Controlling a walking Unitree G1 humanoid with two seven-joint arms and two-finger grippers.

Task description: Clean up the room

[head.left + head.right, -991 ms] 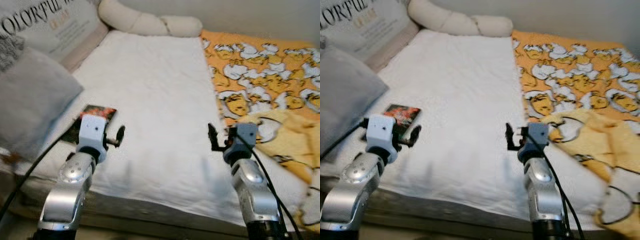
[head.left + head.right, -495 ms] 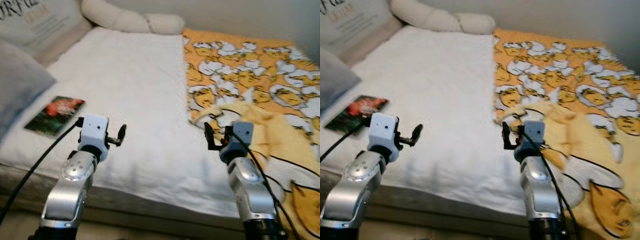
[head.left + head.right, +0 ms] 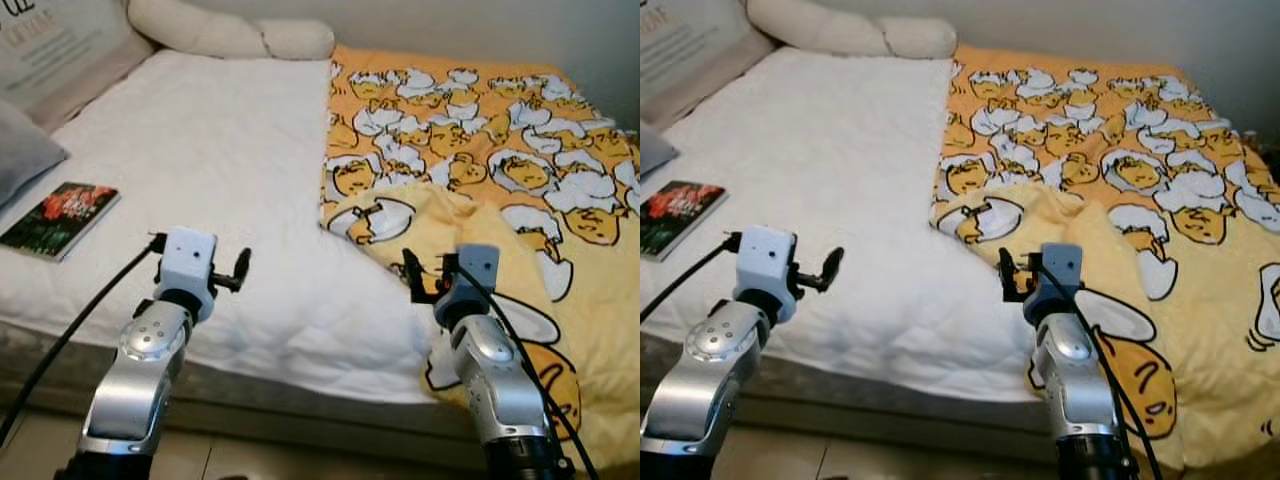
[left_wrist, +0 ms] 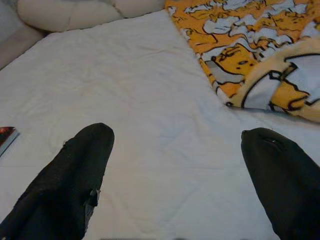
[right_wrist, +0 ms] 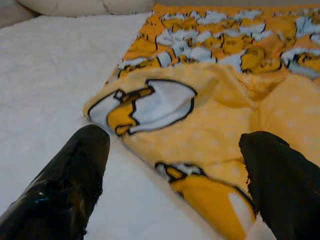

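A bed with a white quilt [image 3: 200, 140] lies before me. An orange and yellow cartoon-print blanket [image 3: 480, 130] covers its right half, with one corner [image 3: 400, 215] folded back and rumpled and its near edge hanging over the bed's side. A dark book [image 3: 60, 215] with a red cover picture lies on the quilt at the left. My left gripper [image 3: 240, 270] is open above the quilt's near edge, holding nothing. My right gripper [image 3: 418, 282] is also open, hovering just short of the folded blanket corner [image 5: 145, 107].
A long cream bolster [image 3: 225, 35] lies along the head of the bed. A grey pillow [image 3: 20, 160] and a printed cushion [image 3: 50, 50] sit at the far left. Tiled floor [image 3: 230, 460] runs along the bed's near side.
The camera has swung to the right: the book and pillows now sit further left in the picture and more of the blanket shows. Both arms keep the same pose.
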